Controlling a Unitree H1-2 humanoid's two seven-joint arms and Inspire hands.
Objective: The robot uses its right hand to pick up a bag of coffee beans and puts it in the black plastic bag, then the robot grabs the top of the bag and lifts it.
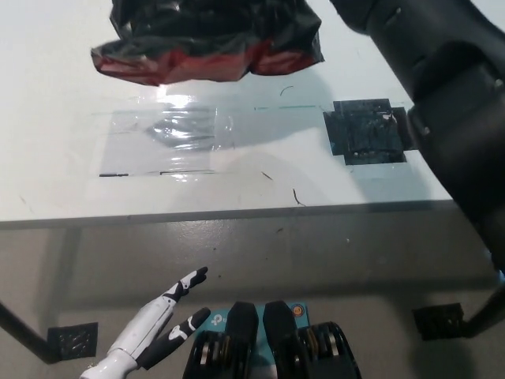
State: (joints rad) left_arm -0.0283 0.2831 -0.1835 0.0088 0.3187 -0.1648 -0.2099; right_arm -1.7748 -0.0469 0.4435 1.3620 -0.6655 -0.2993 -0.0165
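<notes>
One white left hand rests low at the lower left, below the edge of the white table, holding nothing with its dark-tipped fingers stretched out and slightly apart. One crinkled black plastic bag hangs at the top edge above the table, red showing through along its bottom, and no writing on it can be read. One black right arm slants from the right side up to the top edge, its hand out of view, so its fingers cannot be told; beside it lies one dark tape patch on the table.

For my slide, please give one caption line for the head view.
Black plastic bag raised above white table by black right arm; white left robot hand rests low.
</notes>
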